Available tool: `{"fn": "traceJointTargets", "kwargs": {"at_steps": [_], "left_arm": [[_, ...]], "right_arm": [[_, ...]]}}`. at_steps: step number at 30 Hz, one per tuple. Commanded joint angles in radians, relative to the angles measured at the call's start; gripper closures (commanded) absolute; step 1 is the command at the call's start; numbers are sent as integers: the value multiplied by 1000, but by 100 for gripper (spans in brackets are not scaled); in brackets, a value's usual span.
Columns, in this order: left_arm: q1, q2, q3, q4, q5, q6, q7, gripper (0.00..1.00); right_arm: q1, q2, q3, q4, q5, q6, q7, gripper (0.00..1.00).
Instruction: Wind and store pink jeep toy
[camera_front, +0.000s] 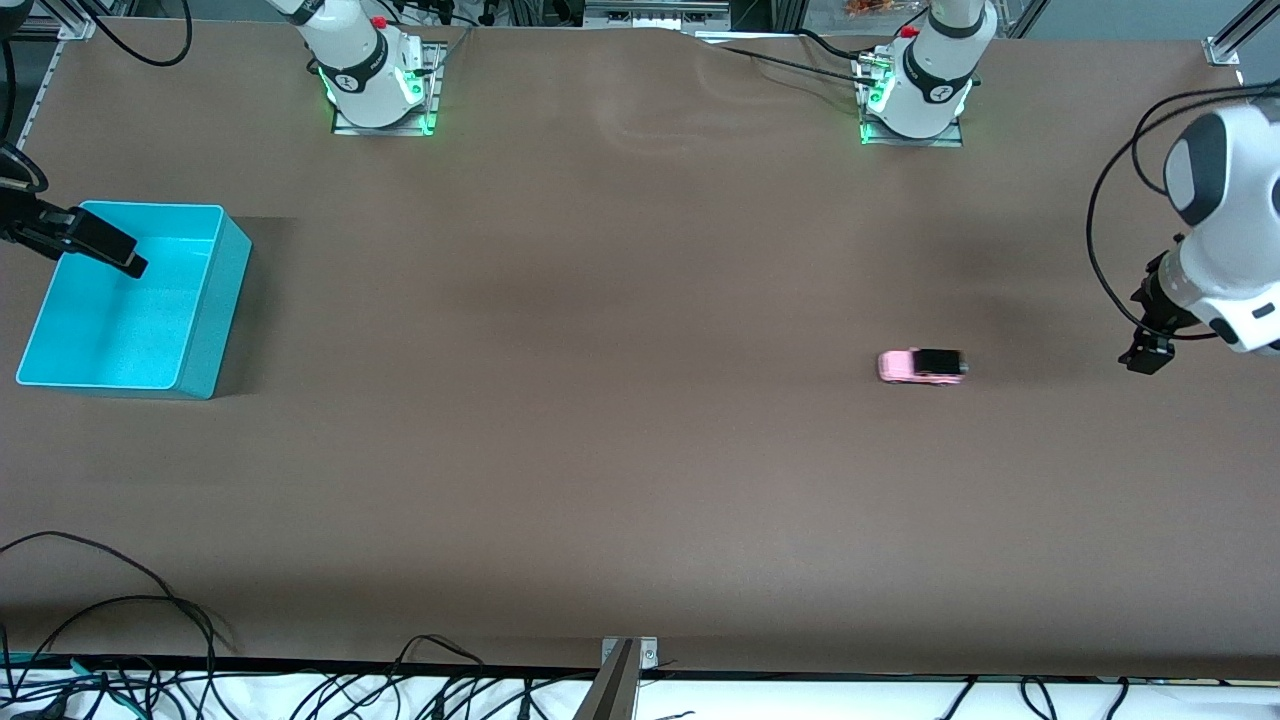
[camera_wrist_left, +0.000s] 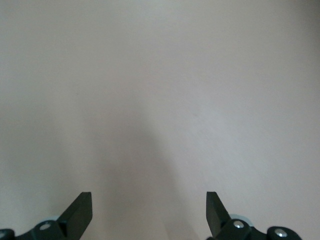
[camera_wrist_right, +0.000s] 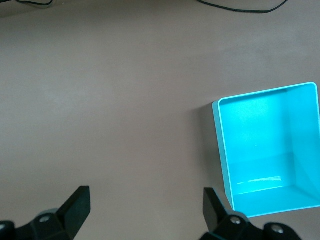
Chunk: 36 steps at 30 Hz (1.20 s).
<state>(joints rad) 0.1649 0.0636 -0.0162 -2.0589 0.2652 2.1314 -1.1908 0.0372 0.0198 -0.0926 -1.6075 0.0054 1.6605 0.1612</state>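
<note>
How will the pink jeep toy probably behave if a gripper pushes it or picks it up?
The pink jeep toy stands on its dark wheels on the flat table, so a push along its length would probably make it roll away. It looks rigid and small, likely light. Its short body gives little surface, so it might slip.

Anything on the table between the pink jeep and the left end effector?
Nothing: the front view shows bare table between pink jeep and left end effector.

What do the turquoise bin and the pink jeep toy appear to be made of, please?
The turquoise bin looks like moulded plastic: thin uniform walls with a soft sheen inside. The pink jeep toy is probably plastic too, judging by its flat solid colours, though it shows too small to be sure.
</note>
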Motion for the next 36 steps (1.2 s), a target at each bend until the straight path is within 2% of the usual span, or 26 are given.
{"fn": "traceJointTargets", "kwargs": {"at_steps": [1, 5, 10, 16, 20, 29, 36], "left_arm": [[-41, -28, 12, 80, -44, -111, 164, 0], [-50, -41, 7, 160, -61, -237, 325, 0], [-50, -62, 19, 272, -214, -379, 577, 0], [-57, -64, 25, 364, -247, -513, 842, 0], [-68, -60, 27, 401, -293, -534, 956, 0], [-143, -53, 24, 447, -302, -545, 965, 0], [-145, -36, 12, 451, -311, -545, 1114, 0]], "right_arm": [[-5, 5, 4, 17, 2, -4, 8, 0], [-4, 5, 4, 17, 2, -4, 8, 0], [-3, 22, 4, 17, 4, 8, 6, 0], [-3, 25, 4, 15, 4, 35, 8, 0], [-7, 25, 2, 12, 8, 68, 8, 0], [-7, 22, 1, 8, 8, 79, 8, 0], [-7, 17, -42, 14, -4, 61, 0, 0]]}}
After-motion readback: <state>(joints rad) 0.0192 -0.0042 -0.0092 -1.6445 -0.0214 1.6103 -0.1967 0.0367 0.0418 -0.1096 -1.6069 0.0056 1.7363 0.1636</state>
